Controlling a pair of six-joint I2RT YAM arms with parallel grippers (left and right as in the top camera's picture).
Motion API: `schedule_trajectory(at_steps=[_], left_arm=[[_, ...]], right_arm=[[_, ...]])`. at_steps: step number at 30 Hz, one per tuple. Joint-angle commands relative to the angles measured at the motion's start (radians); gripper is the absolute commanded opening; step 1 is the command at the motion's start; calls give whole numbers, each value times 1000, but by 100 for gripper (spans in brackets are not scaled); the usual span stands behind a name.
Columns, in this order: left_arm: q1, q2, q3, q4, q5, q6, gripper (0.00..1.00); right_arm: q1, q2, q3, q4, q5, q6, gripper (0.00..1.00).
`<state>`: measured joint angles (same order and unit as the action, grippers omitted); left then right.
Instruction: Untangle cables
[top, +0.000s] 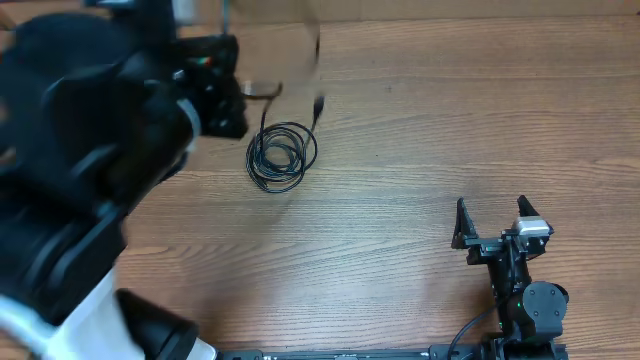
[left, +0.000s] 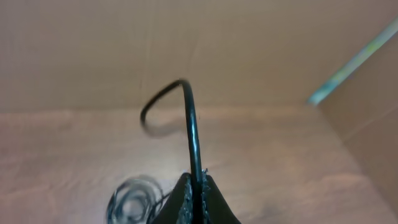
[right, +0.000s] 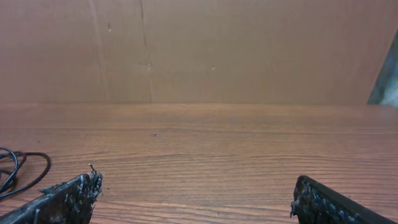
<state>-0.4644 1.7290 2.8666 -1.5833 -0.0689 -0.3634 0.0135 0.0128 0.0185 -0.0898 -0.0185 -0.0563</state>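
The cables (top: 282, 155) lie mostly as one small black coil, flat on the wooden surface (top: 430, 130) toward its far left part. I note one strand (left: 192, 134) rising from between the fingers of the left claw (left: 194, 198). It arches over and drops, blurred, toward the coil, which sits below and to the left of that claw in the left wrist view. The left claw is clamped tight on this strand. A plug end (top: 318, 104) shows just beyond the coil; I cannot tell whether it rests or hangs. The right claw (top: 492, 208) stands spread wide, holding nothing, well apart from the coil at the near right. A cardboard wall (right: 249, 50) backs the surface.
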Motion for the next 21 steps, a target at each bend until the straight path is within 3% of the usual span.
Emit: schedule_trajectory(at_steps=[1, 8, 21], left_arm=[[-1, 90, -20, -23, 46, 19, 4], [-1, 154, -21, -106, 145, 21, 4], [-22, 155, -104, -106, 432, 31, 4]], right_arm=[[0, -10, -10, 6, 6, -4, 100], [0, -10, -10, 6, 6, -4, 100], [0, -10, -10, 6, 6, -4, 100]])
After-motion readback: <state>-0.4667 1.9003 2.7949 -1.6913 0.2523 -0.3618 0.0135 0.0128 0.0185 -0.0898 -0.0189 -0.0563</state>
